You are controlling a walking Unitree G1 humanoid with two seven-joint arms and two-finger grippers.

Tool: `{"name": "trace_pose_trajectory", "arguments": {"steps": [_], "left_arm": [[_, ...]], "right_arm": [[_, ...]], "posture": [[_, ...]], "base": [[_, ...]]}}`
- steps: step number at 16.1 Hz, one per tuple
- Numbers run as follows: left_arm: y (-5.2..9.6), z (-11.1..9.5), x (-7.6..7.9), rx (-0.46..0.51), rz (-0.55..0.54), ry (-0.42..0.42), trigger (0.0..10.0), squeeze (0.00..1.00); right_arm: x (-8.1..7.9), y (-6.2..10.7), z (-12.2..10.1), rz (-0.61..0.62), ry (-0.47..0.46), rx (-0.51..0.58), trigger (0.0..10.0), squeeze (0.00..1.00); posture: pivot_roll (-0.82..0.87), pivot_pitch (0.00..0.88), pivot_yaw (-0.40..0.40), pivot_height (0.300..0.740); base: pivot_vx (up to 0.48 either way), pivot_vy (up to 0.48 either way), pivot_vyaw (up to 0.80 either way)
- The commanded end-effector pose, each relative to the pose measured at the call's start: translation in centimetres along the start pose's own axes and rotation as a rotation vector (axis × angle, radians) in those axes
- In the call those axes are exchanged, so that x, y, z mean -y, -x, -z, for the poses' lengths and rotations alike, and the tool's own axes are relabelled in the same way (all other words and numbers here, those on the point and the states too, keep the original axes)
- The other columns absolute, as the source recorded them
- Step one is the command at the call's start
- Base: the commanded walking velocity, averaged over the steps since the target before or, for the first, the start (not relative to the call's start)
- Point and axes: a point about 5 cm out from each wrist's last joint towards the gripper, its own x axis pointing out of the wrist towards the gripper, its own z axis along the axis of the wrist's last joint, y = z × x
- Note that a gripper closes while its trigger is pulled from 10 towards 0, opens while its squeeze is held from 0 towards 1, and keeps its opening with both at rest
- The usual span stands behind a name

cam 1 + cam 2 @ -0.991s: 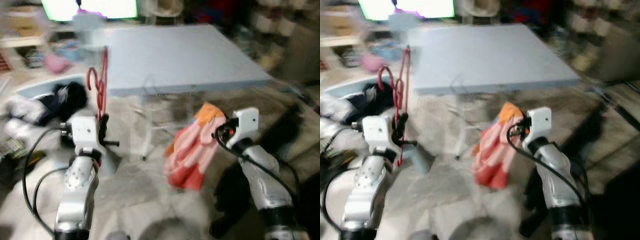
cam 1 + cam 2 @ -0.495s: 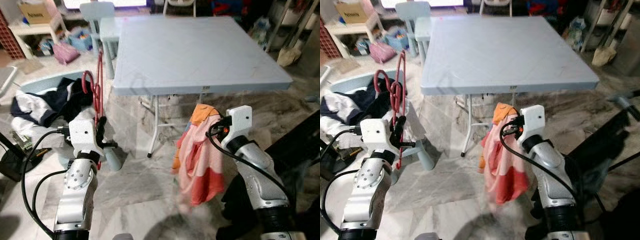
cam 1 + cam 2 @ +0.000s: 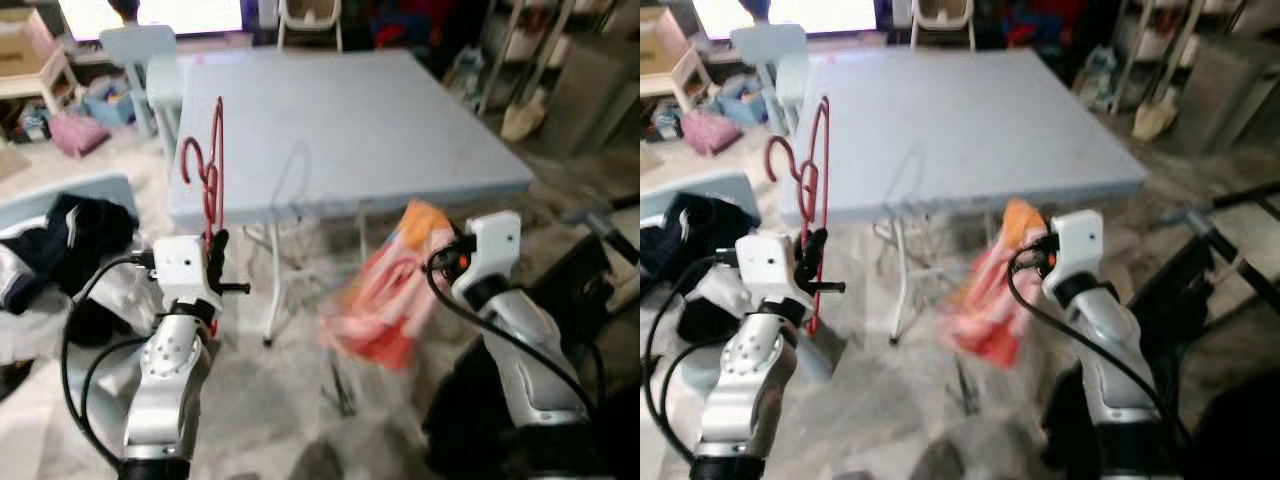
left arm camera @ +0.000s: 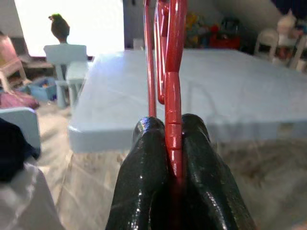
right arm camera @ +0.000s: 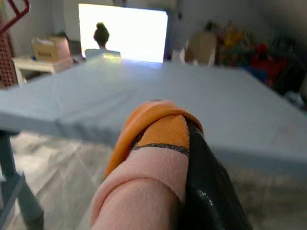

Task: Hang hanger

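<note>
My left pincer (image 3: 212, 243) is clamped on the lower bar of the red hanger (image 3: 208, 172), which stands upright above it with the hook at the top, in front of the near left corner of the light blue desk (image 3: 340, 120). In the left wrist view both fingers (image 4: 146, 158) press the red bar between them. My right pincer (image 3: 1037, 243) grips a pink and orange garment (image 3: 385, 300) hanging below the desk's front edge; it is blurred. Versus half a second ago the whole view has shifted, the garment looks swung up toward my left, and both grips are unchanged.
</note>
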Motion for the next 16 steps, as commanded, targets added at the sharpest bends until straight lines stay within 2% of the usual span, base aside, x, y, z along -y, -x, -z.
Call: {"name": "trace_pose_trajectory", "arguments": {"steps": [1, 6, 9, 10, 14, 16], "left_arm": [[-0.1, -0.6, -0.6, 0.021, -0.021, -0.005, 10.0, 0.00], [-0.1, -0.6, -0.9, 0.026, -0.036, -0.005, 10.0, 0.00], [-0.1, -0.5, -0.8, 0.025, -0.035, -0.001, 10.0, 0.00], [-0.1, -0.5, -0.7, 0.026, -0.033, 0.002, 10.0, 0.00], [-0.2, -0.5, -0.6, 0.027, -0.032, 0.005, 10.0, 0.00], [-0.2, -0.5, -0.7, 0.026, -0.031, 0.002, 10.0, 0.00]], "right_arm": [[-0.5, -0.6, -1.0, -0.031, 0.012, 0.038, 10.0, 0.00], [-0.2, -1.3, -1.4, -0.011, -0.005, 0.055, 10.0, 0.00], [-0.1, -1.3, -1.2, -0.014, 0.027, 0.051, 10.0, 0.00], [-0.2, -1.3, -1.3, -0.031, 0.051, 0.056, 10.0, 0.00], [-0.2, -1.4, -1.5, -0.034, 0.040, 0.067, 10.0, 0.00], [-0.2, -1.6, -1.6, -0.031, 0.038, 0.072, 10.0, 0.00]], "posture": [[-0.04, 0.000, -0.004, 0.740], [-0.02, 0.000, -0.016, 0.740], [-0.02, 0.000, -0.016, 0.740], [-0.03, 0.000, -0.012, 0.740], [-0.03, 0.000, -0.012, 0.740], [-0.03, 0.000, -0.011, 0.740]], "base": [[0.352, 0.000, 0.80], [0.349, 0.000, 0.00], [0.366, 0.000, 0.00], [0.382, 0.000, 0.53], [0.375, 0.000, 0.80], [0.368, 0.122, 0.26]]}}
